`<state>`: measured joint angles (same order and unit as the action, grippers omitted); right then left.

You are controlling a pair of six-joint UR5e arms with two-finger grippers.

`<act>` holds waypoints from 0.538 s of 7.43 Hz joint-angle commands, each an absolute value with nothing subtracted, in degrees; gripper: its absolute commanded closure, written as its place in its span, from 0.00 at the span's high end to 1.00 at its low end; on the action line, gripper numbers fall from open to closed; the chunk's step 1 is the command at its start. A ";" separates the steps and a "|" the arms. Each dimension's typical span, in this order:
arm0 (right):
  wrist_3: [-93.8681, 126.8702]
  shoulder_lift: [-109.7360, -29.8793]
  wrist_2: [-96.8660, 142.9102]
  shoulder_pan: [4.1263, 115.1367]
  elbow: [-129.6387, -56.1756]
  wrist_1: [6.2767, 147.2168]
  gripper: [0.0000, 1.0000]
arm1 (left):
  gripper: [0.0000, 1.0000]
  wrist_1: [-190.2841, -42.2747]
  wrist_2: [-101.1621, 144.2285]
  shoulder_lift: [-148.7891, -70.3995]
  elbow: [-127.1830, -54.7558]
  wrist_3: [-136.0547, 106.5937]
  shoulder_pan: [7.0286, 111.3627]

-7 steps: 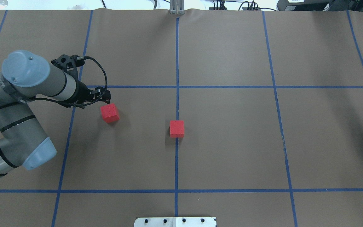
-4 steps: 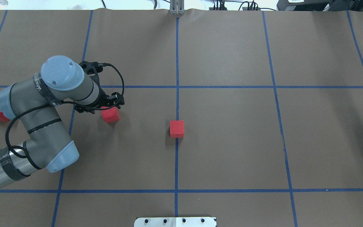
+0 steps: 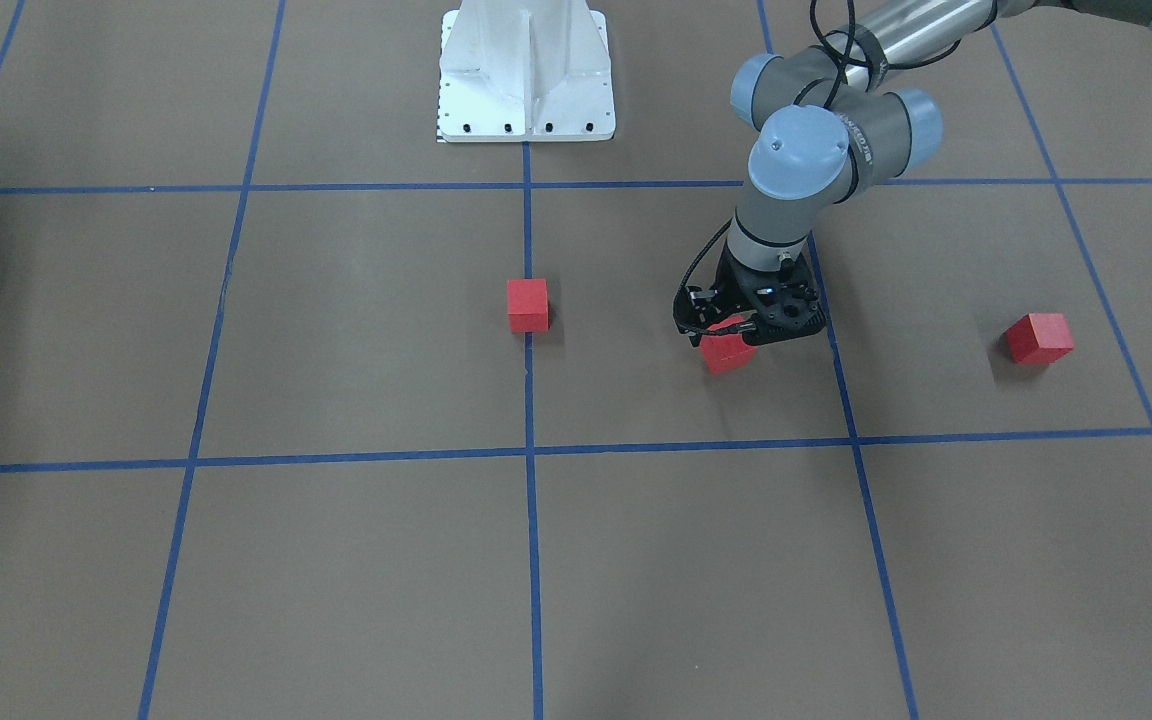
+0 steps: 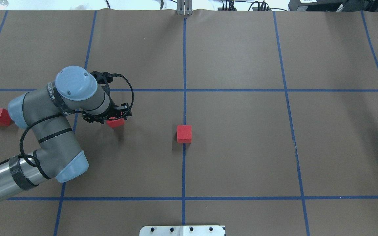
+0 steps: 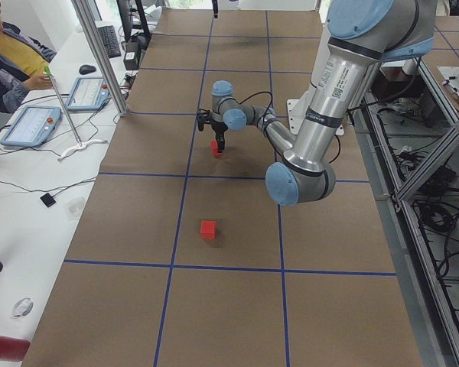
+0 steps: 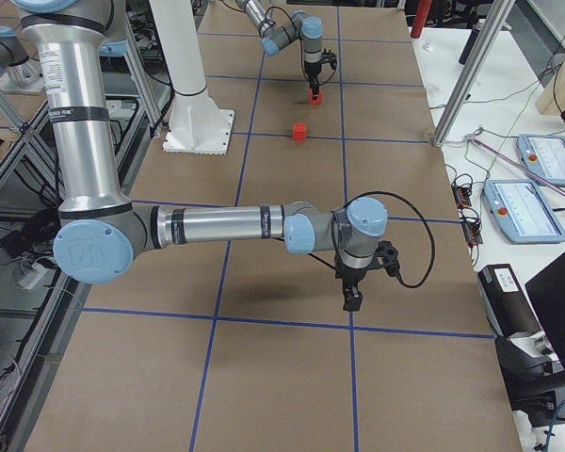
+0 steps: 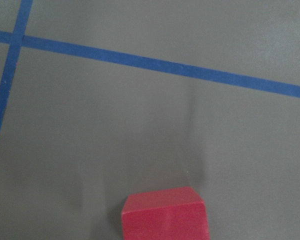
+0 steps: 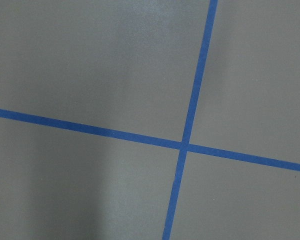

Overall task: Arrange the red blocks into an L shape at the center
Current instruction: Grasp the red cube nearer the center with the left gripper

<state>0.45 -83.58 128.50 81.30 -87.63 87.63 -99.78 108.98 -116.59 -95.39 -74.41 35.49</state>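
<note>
From the front-facing camera you had three small, matte red cubes with plain faces on the brown worktop. The centre block sat on the blue tape line running down the middle of the grid, touching nothing else. The second block lay in the next grid cell to one side, partly hidden under the left end effector, which hung directly over it, pointing down. You could not tell whether its fingers were apart or together, nor whether they touched the cube. The third block stood alone one cell further out, turned a little against the grid.

Overhead, you saw the same row. The third block was near the left edge, the second peeked out below the left end effector, and the centre block was on the middle line. All three were well apart, so no L was formed.

From the left side camera, the third block lay nearest you and the second sat beneath the left end effector behind it.

From the right side camera, the right end effector hung over bare worktop, well away from every cube. You could not tell how its fingers stood.

The left wrist camera gave you the second block at the bottom edge, its top and one side showing. A tape line crossed above it.

The right wrist camera showed you two tape lines crossing on bare brown.
</note>
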 commanded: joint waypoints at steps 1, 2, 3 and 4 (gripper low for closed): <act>0.44 -83.58 128.50 81.30 -87.63 87.63 1.00 | 0.00 -99.76 108.98 -116.89 -95.10 -71.66 35.33; 0.44 -83.58 128.50 81.30 -87.63 87.63 1.00 | 0.00 -99.76 108.98 -116.98 -95.36 -69.37 35.33; 0.44 -83.58 128.50 81.30 -87.63 87.63 1.00 | 0.00 -99.49 108.90 -117.33 -95.71 -69.26 35.68; 0.53 -83.58 128.50 81.30 -87.45 87.63 1.00 | 0.00 -99.23 108.81 -119.34 -95.36 -69.26 35.94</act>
